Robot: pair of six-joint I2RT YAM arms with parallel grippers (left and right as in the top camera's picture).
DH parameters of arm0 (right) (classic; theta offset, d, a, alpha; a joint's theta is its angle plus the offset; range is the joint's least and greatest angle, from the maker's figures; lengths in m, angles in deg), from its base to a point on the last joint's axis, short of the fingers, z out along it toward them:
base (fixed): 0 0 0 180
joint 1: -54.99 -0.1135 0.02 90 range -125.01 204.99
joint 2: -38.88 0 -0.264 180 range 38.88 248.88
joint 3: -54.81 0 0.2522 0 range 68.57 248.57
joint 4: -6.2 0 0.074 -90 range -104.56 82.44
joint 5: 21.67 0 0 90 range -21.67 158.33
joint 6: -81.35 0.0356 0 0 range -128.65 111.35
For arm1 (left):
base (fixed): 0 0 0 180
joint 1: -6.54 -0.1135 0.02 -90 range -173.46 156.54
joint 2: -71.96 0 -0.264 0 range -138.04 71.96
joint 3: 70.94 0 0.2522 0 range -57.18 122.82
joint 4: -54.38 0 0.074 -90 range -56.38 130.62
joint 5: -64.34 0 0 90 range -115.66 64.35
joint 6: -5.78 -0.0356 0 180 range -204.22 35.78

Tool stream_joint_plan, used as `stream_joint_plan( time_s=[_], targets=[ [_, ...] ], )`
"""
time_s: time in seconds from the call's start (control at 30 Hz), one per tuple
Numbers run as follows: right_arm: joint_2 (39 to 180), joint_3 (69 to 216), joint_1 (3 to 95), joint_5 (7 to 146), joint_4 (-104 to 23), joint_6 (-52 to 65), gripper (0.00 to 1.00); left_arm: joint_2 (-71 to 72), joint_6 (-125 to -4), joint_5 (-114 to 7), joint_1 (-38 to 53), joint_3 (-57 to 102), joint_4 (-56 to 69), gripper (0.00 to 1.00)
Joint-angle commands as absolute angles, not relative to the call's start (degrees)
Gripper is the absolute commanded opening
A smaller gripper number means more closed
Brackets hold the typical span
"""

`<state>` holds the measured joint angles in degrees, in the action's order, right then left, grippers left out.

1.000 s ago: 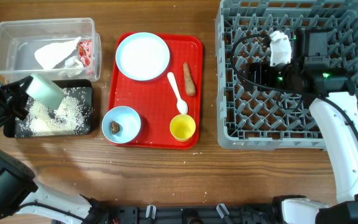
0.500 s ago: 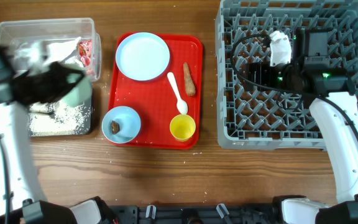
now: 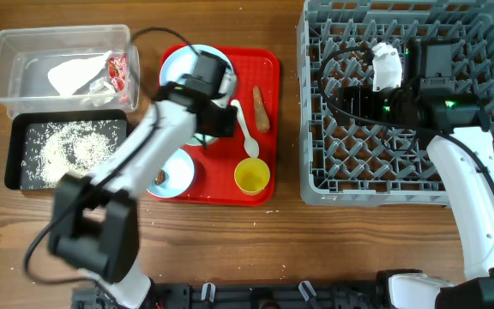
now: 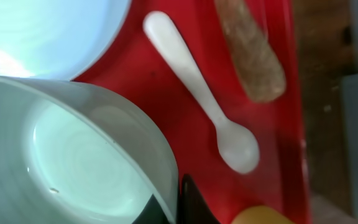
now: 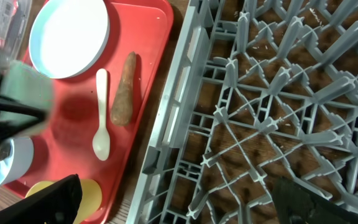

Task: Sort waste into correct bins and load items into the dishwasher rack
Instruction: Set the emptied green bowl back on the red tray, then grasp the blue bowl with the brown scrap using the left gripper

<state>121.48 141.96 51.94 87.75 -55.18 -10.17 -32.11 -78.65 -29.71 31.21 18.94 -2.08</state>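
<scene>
My left gripper point(image 4: 173, 208) is shut on the rim of the pale green bowl point(image 4: 73, 155), held above the red tray point(image 3: 268, 64). Beneath it lie the pale blue plate point(image 4: 48, 31), the white spoon point(image 4: 197, 93) and the brown food stick point(image 4: 253, 53). The yellow cup point(image 3: 252, 176) and the light blue bowl point(image 3: 178, 163) with a brown lump point(image 3: 159, 176) stand at the tray's front. My right gripper point(image 5: 185, 205) hangs open over the grey dishwasher rack point(image 3: 401, 172), holding nothing.
The clear tub point(image 3: 24, 51) at the back left holds crumpled paper point(image 3: 75, 75) and a red-and-white wrapper point(image 3: 118, 70). The black tray point(image 3: 15, 163) in front of it holds white rice point(image 3: 67, 150). The rack's upright pegs point(image 5: 278, 81) rise under my right gripper.
My left arm swung right from the black tray to above the red tray, still carrying the green bowl. The right arm has not moved.
</scene>
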Motion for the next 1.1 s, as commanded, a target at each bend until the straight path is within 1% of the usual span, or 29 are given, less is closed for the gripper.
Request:
stream_joint_plan(
  time_s=[0.0, 0.07, 0.13, 0.17, 0.2, 0.23, 0.27, 0.3, 0.37, 0.4, 0.43, 0.47, 0.5, 0.53, 0.7, 0.8, 0.83, 0.9, 0.93, 0.97, 1.0, 1.07],
  targets=[
    [121.2, 142.8, 52.0, 87.5, -55.9, -10.1, 1.00, -36.9, -79.5, -24.0, 35.2, 18.7, -0.6, 0.04],
    [121.2, 142.8, 52.0, 87.4, -56.3, -10.1, 1.00, -37.7, -79.5, -22.2, 36.2, 18.7, -0.2, 0.05],
    [121.2, 142.7, 52.0, 87.5, -56.3, -10.1, 1.00, -37.5, -79.2, -19.8, 35.8, 19.1, -0.3, 0.19],
    [121.2, 142.7, 52.0, 87.5, -56.3, -10.1, 1.00, -37.1, -78.4, -19.7, 35.4, 19.7, -1.1, 0.24],
    [121.2, 142.7, 52.0, 87.5, -56.4, -10.1, 1.00, -36.1, -76.2, -19.7, 34.6, 21.0, -3.3, 0.31],
    [121.2, 142.8, 52.0, 87.5, -56.5, -10.1, 1.00, -35.2, -74.5, -19.8, 33.9, 22.2, -5.4, 0.35],
    [121.2, 142.8, 52.0, 87.5, -56.5, -10.0, 1.00, -33.8, -72.7, -19.8, 33.1, 23.8, -8.6, 0.41],
    [121.2, 142.8, 52.0, 87.5, -56.4, -10.0, 1.00, -32.0, -71.3, -19.8, 32.1, 25.1, -11.7, 0.53],
    [121.2, 142.7, 52.0, 87.5, -56.4, -10.0, 1.00, -27.8, -70.9, -20.3, 30.4, 25.8, -14.8, 0.88],
    [121.2, 142.8, 52.0, 87.5, -56.4, -10.0, 1.00, -24.9, -70.9, -21.5, 29.3, 25.8, -17.3, 0.95],
    [121.2, 142.7, 52.0, 87.5, -56.5, -10.0, 1.00, -22.9, -70.9, -23.2, 28.3, 25.8, -20.6, 0.95],
    [121.2, 142.7, 52.0, 87.5, -56.5, -9.9, 1.00, -21.7, -70.9, -24.4, 27.3, 25.4, -24.9, 0.92],
    [121.2, 142.7, 52.0, 87.5, -56.5, -9.9, 1.00, -21.5, -70.6, -24.7, 26.8, 24.6, -27.1, 0.84],
    [121.2, 142.7, 52.0, 87.5, -56.5, -9.6, 1.00, -21.6, -70.3, -25.0, 26.5, 22.8, -27.9, 0.82],
    [121.2, 142.7, 52.0, 87.5, -56.9, -9.6, 1.00, -21.6, -71.0, -27.0, 27.1, 9.4, -20.4, 0.77],
    [121.2, 142.7, 52.0, 87.5, -56.5, -9.7, 1.00, -21.6, -71.9, -27.7, 27.0, 2.1, -12.4, 0.76],
    [121.2, 142.7, 52.0, 87.5, -56.4, -9.7, 1.00, -21.6, -71.9, -27.8, 26.9, 0.0, -9.4, 0.73],
    [121.2, 142.7, 52.0, 87.5, -56.3, -9.7, 1.00, -21.6, -71.9, -27.8, 26.9, -2.5, -5.5, 0.57],
    [121.2, 142.7, 52.0, 87.5, -56.3, -9.7, 1.00, -21.6, -71.9, -27.8, 26.9, -3.0, -4.7, 0.37],
    [121.2, 142.7, 52.0, 87.5, -56.3, -9.7, 1.00, -21.6, -71.9, -27.8, 26.9, -3.0, -4.5, 0.29],
    [121.2, 142.7, 52.0, 87.5, -56.3, -9.7, 1.00, -21.6, -71.9, -27.8, 26.9, -3.0, -4.3, 0.23],
    [121.2, 142.7, 52.0, 87.5, -56.4, -9.7, 1.00, -21.6, -71.7, -27.8, 26.9, -3.0, -4.0, 0.18]
  ],
)
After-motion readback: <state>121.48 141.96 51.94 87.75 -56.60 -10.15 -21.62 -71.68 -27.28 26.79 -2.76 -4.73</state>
